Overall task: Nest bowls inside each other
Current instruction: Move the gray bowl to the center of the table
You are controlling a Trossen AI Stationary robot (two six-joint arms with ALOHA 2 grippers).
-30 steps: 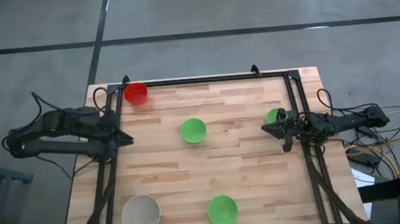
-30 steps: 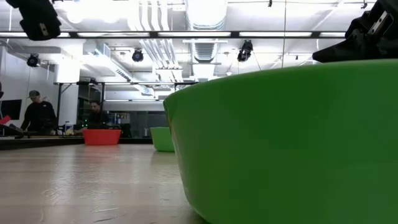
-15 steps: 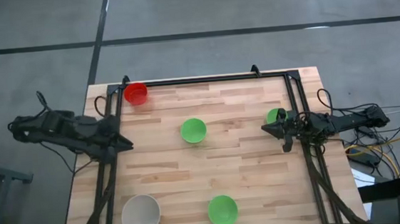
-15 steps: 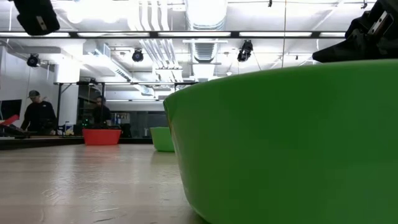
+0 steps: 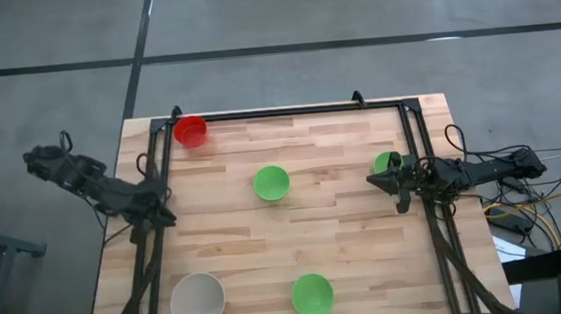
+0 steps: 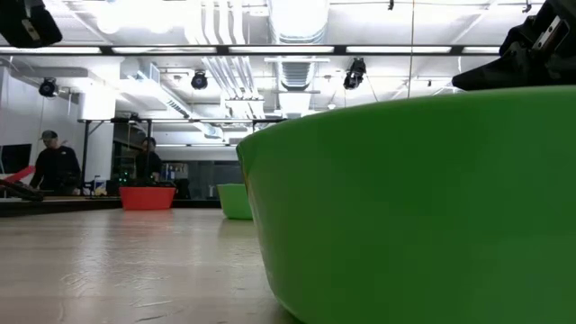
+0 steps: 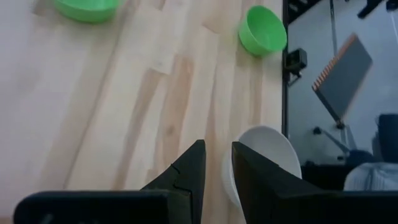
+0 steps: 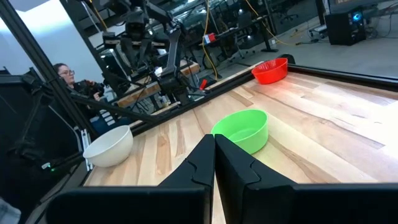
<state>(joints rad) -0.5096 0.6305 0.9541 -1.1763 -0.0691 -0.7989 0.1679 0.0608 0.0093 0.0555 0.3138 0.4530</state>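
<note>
At the table's left edge the left gripper (image 5: 165, 218) is being held over the wood with its fingers (image 7: 186, 180) slightly apart and nothing between them. The red bowl (image 5: 190, 131) is sitting at the far left corner, and the whitish-grey bowl (image 5: 197, 300) near the front left corner. One green bowl (image 5: 271, 183) is resting mid-table, a second green bowl (image 5: 311, 295) by the front edge. A third green bowl (image 5: 385, 162) is lying just beside the right gripper (image 5: 372, 181), which is being kept pressed together and empty near the right edge.
</note>
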